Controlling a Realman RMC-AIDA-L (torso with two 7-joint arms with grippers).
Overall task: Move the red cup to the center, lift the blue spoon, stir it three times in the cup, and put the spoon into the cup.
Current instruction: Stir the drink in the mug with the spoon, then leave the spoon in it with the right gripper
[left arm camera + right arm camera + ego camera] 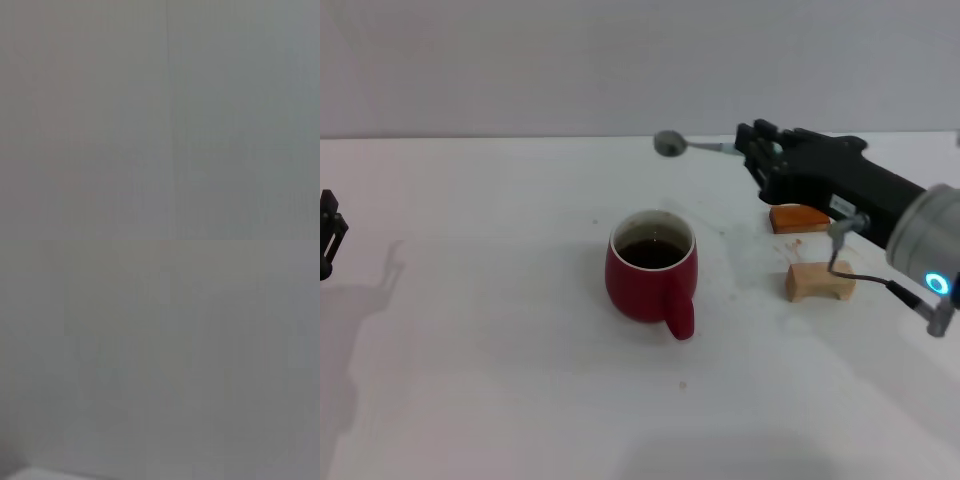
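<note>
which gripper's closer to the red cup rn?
Right. The right gripper, holding the blue spoon, is raised just behind-right of the red cup; the left gripper sits at the table's far left edge.

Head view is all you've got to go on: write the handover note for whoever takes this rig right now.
Right gripper: raised behind and to the right of the red cup, shut on the blue spoon, bowl pointing left.
Left gripper: parked at the table's left edge.
Red cup: mid-table, upright, dark liquid inside, handle toward the robot.
Done: cup centred, spoon lifted.
Left: dip the spoon in, stir three times, release it in the cup.
Two small blocks lie under the right arm.
</note>
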